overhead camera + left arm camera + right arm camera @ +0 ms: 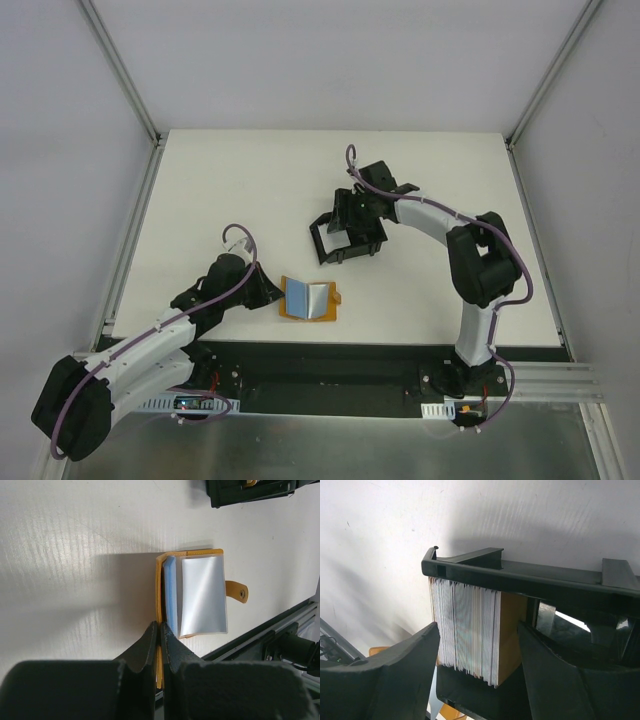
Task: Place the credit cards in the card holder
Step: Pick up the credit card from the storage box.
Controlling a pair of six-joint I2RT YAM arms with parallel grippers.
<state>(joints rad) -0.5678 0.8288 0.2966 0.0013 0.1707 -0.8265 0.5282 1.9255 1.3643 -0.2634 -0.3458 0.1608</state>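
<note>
The card holder (pixel 322 250) is a black open box at mid-table. My right gripper (pixel 350 225) hangs over it, open. In the right wrist view its fingers (pixel 395 675) flank the holder's stack of thin white cards and a tan-orange credit card (pixel 512 630) standing against it under the black rim (pixel 520 577). I cannot tell whether the fingers touch them. A tan-orange wallet (pixel 312 300) lies open nearer the front, showing blue and clear sleeves (pixel 200 595). My left gripper (pixel 160 627) is shut on the wallet's cover edge, at the wallet's left side (pixel 272 292).
The white table (pixel 250 190) ends at a black rail (pixel 330 365) along the near edge, close to the wallet. Grey enclosure walls stand on three sides. The wallet's snap strap (pixel 237 590) sticks out to the right.
</note>
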